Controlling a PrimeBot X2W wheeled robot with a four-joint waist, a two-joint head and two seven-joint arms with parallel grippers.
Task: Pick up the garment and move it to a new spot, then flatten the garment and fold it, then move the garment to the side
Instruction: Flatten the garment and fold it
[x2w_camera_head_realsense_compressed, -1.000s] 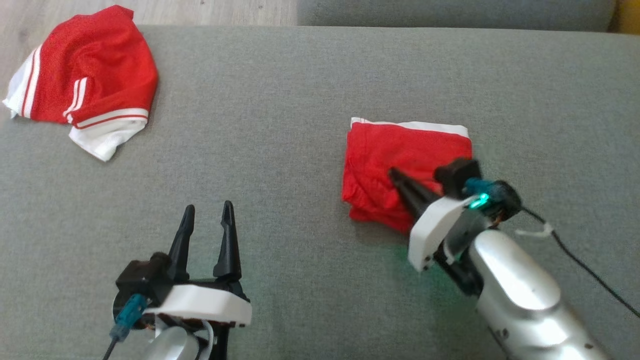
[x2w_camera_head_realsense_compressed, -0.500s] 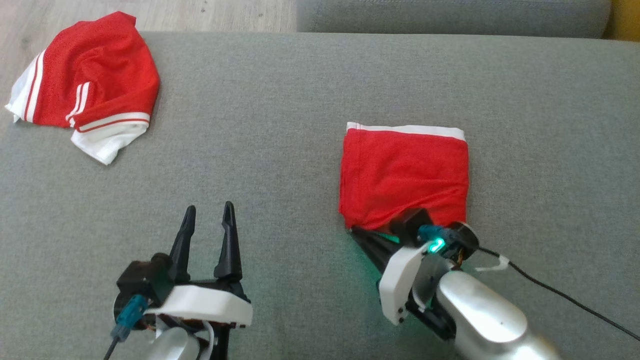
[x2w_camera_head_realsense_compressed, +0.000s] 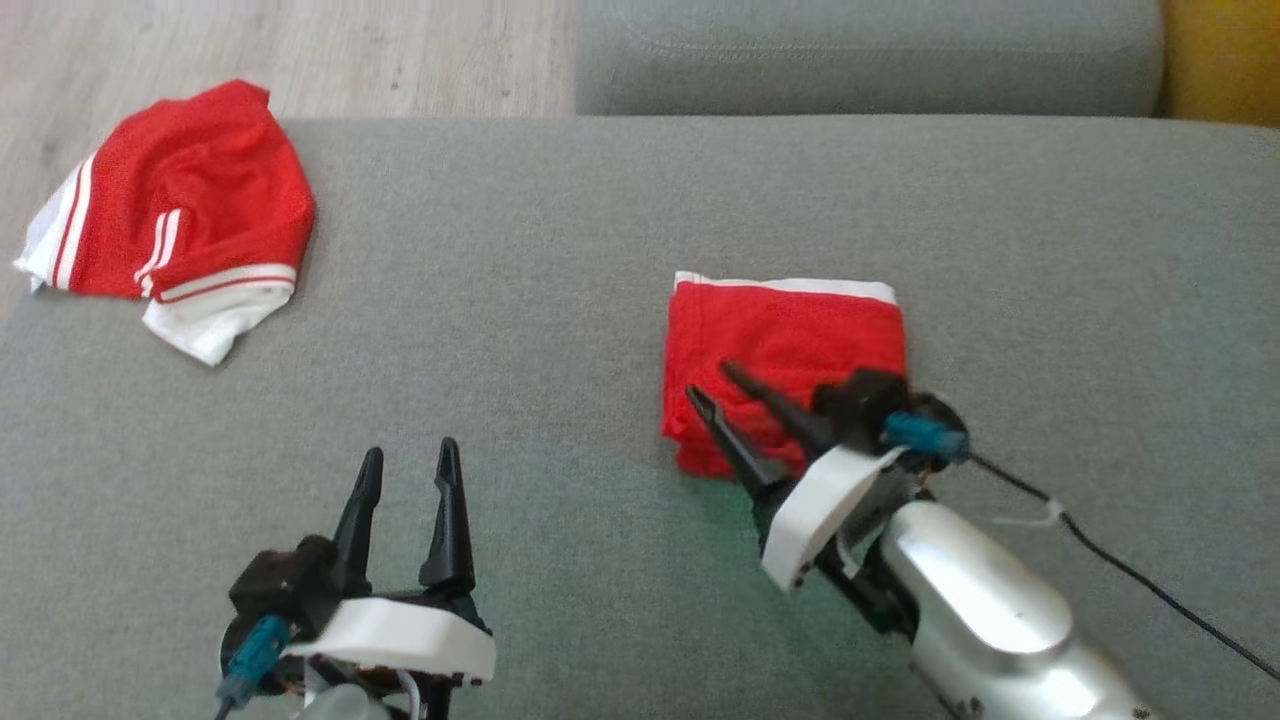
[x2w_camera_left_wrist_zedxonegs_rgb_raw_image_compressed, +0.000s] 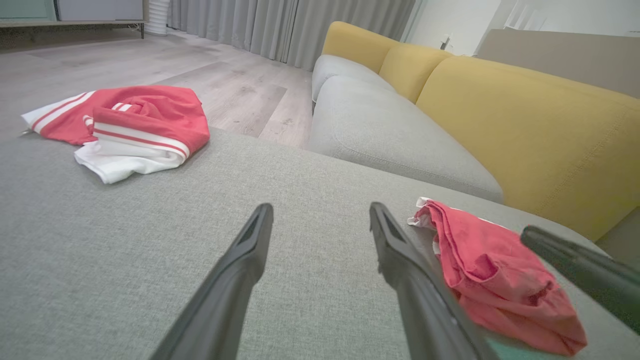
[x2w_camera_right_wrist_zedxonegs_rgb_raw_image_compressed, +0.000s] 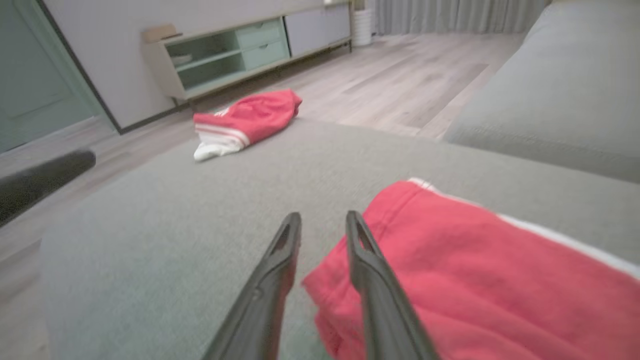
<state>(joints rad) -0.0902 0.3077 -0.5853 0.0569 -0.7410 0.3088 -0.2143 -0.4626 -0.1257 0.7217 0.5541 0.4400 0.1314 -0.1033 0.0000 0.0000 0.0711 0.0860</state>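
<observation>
The garment (x2w_camera_head_realsense_compressed: 790, 330), red with a white band along its far edge, lies folded into a rough square on the grey cushion (x2w_camera_head_realsense_compressed: 560, 250). My right gripper (x2w_camera_head_realsense_compressed: 708, 380) hovers over its rumpled near left corner, open, with nothing gripped. In the right wrist view the right gripper (x2w_camera_right_wrist_zedxonegs_rgb_raw_image_compressed: 323, 215) has one finger over the garment (x2w_camera_right_wrist_zedxonegs_rgb_raw_image_compressed: 465, 265) and the other over bare cushion. My left gripper (x2w_camera_head_realsense_compressed: 410, 450) is open above bare cushion, well left of the garment. From the left wrist, the left gripper (x2w_camera_left_wrist_zedxonegs_rgb_raw_image_compressed: 321, 207) has the garment (x2w_camera_left_wrist_zedxonegs_rgb_raw_image_compressed: 490, 270) on its right.
A second red garment with white stripes (x2w_camera_head_realsense_compressed: 190, 210) lies crumpled at the cushion's far left corner, partly over the edge. Beyond the cushion are wooden floor (x2w_camera_head_realsense_compressed: 300, 50), another grey seat (x2w_camera_head_realsense_compressed: 860, 50) and a yellow backrest (x2w_camera_left_wrist_zedxonegs_rgb_raw_image_compressed: 525, 130). A black cable (x2w_camera_head_realsense_compressed: 1150, 590) trails from my right wrist.
My right gripper, shut at the garment's near edge half a second ago, has opened and now stands over the near left corner. The head camera has shifted. The left gripper is still.
</observation>
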